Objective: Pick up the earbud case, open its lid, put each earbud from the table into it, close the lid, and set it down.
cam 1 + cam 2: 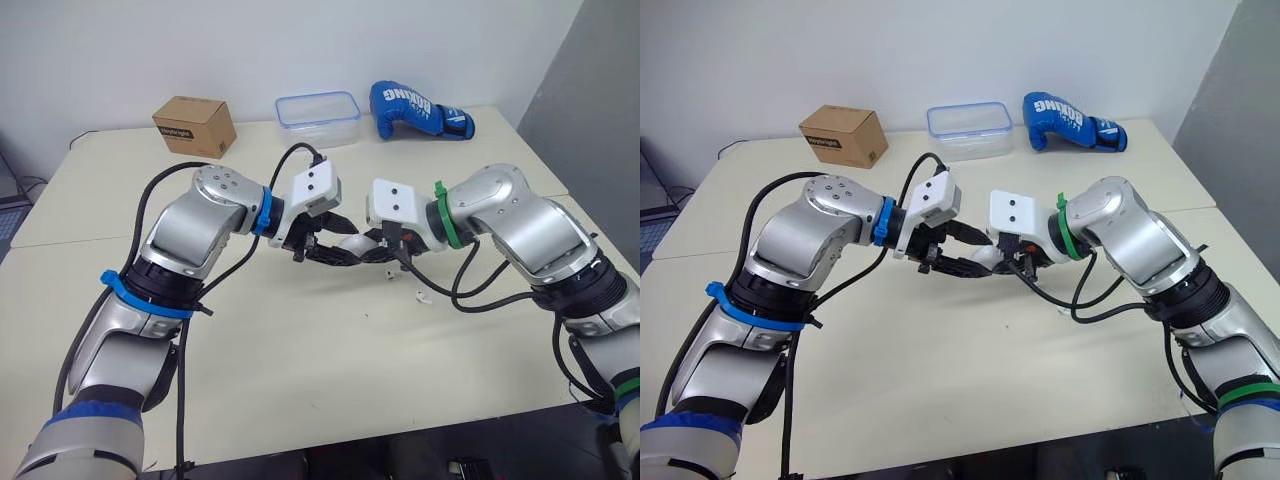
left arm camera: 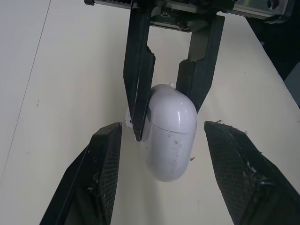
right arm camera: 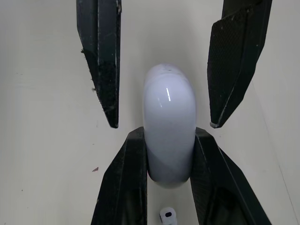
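Note:
The white earbud case, lid closed, is held just above the table's middle. My right gripper is shut on its lower half, one finger on each side. My left gripper faces it from the other side and is open; its fingers straddle the case's free end with a gap on both sides. In the eye views the case shows between the two sets of black fingers. One white earbud lies on the table near my right wrist, and an earbud lies right under the case.
At the back of the cream table stand a cardboard box, a clear plastic container and a blue boxing glove. Black cables loop from both forearms over the table.

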`<state>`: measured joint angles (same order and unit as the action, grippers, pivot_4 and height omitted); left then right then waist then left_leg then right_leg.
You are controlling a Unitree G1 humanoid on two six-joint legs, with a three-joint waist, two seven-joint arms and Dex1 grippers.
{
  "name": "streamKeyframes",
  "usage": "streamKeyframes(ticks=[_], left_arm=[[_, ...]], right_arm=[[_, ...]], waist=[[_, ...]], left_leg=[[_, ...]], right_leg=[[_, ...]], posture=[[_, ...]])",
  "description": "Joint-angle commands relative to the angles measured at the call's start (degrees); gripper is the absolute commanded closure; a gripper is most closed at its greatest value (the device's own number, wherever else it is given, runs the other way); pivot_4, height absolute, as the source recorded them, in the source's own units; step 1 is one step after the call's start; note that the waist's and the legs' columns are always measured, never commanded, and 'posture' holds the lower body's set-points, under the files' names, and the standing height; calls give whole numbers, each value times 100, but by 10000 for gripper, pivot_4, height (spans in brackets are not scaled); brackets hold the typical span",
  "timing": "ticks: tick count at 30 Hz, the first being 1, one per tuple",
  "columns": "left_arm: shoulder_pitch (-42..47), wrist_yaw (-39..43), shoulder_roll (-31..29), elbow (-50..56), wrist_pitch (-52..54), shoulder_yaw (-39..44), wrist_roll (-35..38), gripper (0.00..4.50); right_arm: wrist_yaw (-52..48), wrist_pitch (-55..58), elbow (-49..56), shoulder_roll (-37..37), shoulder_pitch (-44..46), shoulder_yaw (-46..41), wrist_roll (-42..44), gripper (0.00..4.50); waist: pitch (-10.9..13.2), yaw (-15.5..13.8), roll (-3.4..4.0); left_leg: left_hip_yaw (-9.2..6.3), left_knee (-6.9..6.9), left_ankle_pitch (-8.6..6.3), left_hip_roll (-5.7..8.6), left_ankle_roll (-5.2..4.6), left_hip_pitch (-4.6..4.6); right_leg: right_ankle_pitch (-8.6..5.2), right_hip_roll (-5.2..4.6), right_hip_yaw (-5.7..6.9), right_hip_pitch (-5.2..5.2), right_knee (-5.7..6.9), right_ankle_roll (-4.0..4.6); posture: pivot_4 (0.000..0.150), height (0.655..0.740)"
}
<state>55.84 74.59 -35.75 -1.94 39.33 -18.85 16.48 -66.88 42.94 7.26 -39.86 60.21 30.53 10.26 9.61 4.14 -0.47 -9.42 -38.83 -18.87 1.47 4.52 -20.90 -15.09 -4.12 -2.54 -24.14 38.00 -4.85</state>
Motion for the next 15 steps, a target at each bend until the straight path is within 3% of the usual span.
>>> streamKeyframes(ticks=[1, 15], left_arm=[[51, 40, -30, 203, -45, 19, -6, 16406], [20, 51, -82, 274, -21, -33, -46, 16406]], right_arm=[[-114, -107, 10, 22, 179, -119, -121, 37113], [-232, -144, -189, 142, 179, -195, -408, 37113]], waist=[[0, 0, 0], [0, 1, 0]], left_leg=[[0, 0, 0, 0, 0, 0], [0, 0, 0, 0, 0, 0]], right_leg=[[0, 0, 0, 0, 0, 0], [0, 0, 0, -1, 1, 0]], posture=[[1500, 7400], [1500, 7400]])
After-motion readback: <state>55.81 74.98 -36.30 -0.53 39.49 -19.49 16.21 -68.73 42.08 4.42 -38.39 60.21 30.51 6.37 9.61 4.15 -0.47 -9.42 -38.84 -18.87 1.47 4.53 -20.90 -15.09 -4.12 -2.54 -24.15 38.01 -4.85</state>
